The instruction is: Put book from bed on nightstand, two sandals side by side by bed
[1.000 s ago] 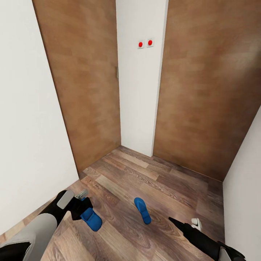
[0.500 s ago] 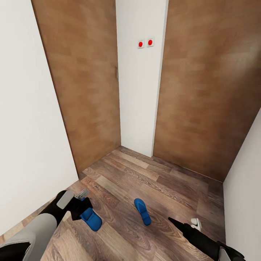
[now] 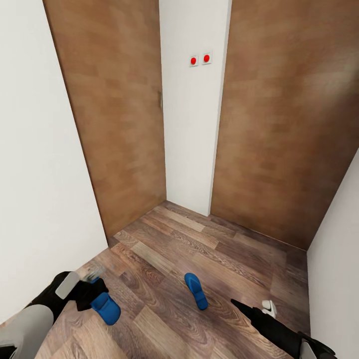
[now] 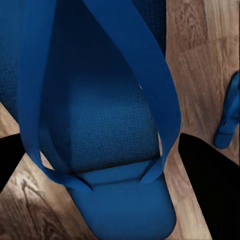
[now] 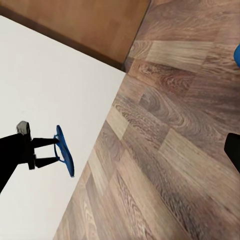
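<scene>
Blue sandal clamped in left tool, near left; second sandal on floor centre; right tool aperture unclear.

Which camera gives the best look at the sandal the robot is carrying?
The left wrist view: the held sandal looms close, straps and footbed clear. The head view shows it small at the left gripper. The right wrist view catches it edge-on, far off, before the wall.

No readable text, label or number — anywhere.
</scene>
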`<state>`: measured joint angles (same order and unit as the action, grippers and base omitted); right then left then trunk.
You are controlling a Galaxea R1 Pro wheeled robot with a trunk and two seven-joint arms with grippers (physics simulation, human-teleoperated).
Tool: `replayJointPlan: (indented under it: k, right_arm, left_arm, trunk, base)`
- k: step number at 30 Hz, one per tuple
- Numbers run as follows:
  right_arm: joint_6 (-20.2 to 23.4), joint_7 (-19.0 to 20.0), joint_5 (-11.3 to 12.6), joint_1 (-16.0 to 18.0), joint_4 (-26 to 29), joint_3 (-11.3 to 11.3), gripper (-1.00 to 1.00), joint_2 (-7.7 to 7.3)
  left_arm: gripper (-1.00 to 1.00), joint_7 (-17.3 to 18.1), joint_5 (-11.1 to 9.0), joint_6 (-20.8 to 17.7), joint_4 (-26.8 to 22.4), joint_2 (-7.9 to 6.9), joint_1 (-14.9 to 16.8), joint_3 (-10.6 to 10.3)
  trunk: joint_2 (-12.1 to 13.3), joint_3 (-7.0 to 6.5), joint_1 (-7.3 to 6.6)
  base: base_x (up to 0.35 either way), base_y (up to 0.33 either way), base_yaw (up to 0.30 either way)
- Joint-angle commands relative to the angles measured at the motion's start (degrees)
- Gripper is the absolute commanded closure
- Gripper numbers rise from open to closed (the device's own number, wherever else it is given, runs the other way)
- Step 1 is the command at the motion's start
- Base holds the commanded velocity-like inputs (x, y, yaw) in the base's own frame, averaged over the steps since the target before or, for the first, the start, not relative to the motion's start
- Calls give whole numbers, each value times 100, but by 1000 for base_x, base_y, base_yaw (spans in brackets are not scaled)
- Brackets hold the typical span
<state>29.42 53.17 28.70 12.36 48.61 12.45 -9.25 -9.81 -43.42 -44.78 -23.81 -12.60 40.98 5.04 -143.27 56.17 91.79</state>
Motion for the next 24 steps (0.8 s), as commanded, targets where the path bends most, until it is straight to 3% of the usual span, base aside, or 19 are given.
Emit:
replayJointPlan:
  k: [1, 4, 5, 8, 9, 15, 24]
  right_arm:
    - [43, 4, 38, 1, -1, 7, -100, 2]
    - [38, 3, 43, 0, -1, 11, -100, 3]
    - [32, 2, 44, -1, -1, 11, -100, 6]
    - [23, 0, 42, 1, -2, 9, -100, 8]
    - [19, -44, 26, 1, -4, -1, -100, 10]
    - [-1, -269, 19, -1, -9, -17, -100, 56]
    - [-3, -711, 8, -1, 3, -51, -100, 231]
  left_arm:
    - [100, 142, -43, -17, -9, -56, -35, 23]
    - [100, 670, 165, 11, -7, -219, -162, 23]
    - [100, 973, 369, 38, -8, -297, -252, 23]
    - [100, 1350, 677, 133, -3, -365, -361, 26]
    - [100, 1735, 935, 389, 55, -402, -440, 30]
    - [100, 2048, 1095, 715, 176, -410, -486, 39]
    - [100, 2135, 1083, 737, 199, -449, -494, 83]
  trunk:
    - [-2, 6, -1]
    - [-2, 6, -1]
    - [-2, 6, -1]
    - [-2, 6, -1]
    - [-2, 6, -1]
    - [-2, 6, -1]
    - [-2, 6, -1]
  base:
    - [0, 0, 0]
    - [0, 0, 0]
    - [0, 0, 0]
    - [0, 0, 0]
    - [0, 0, 0]
    - [0, 0, 0]
    - [0, 0, 0]
